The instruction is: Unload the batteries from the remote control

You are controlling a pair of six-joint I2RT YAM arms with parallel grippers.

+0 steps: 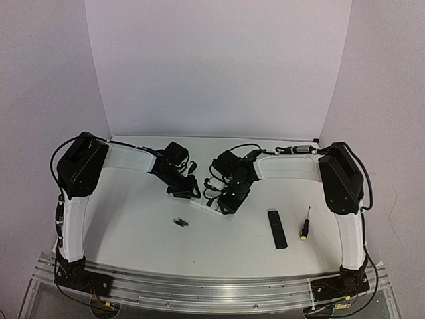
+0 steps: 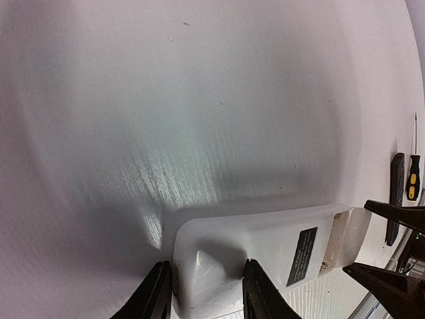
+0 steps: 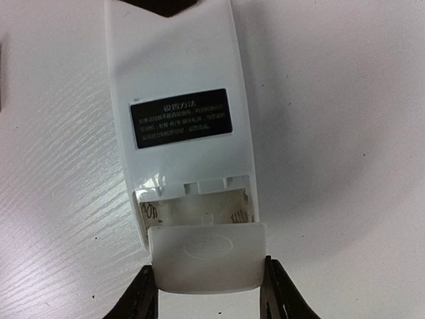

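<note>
The white remote control (image 1: pixel 207 209) lies back-up at the table's middle, between both grippers. My left gripper (image 2: pixel 207 266) is shut on one end of the remote (image 2: pixel 265 239), a finger on each side. My right gripper (image 3: pixel 209 266) is shut on the white battery cover (image 3: pixel 207 258), which is slid partly off the other end. The opened compartment (image 3: pixel 199 211) shows spring contacts and no cells. A black label (image 3: pixel 180 117) sits on the remote's back. The batteries (image 1: pixel 180 222), tiny dark cells, lie on the table in front of the left gripper (image 1: pixel 191 191). The right gripper (image 1: pixel 226 203) meets the remote from the right.
A slim black remote (image 1: pixel 277 228) and a yellow-and-black-handled screwdriver (image 1: pixel 305 224) lie on the table right of the white remote; both also show in the left wrist view, the black remote (image 2: pixel 396 193) and the screwdriver (image 2: pixel 413 176). White walls close in the back.
</note>
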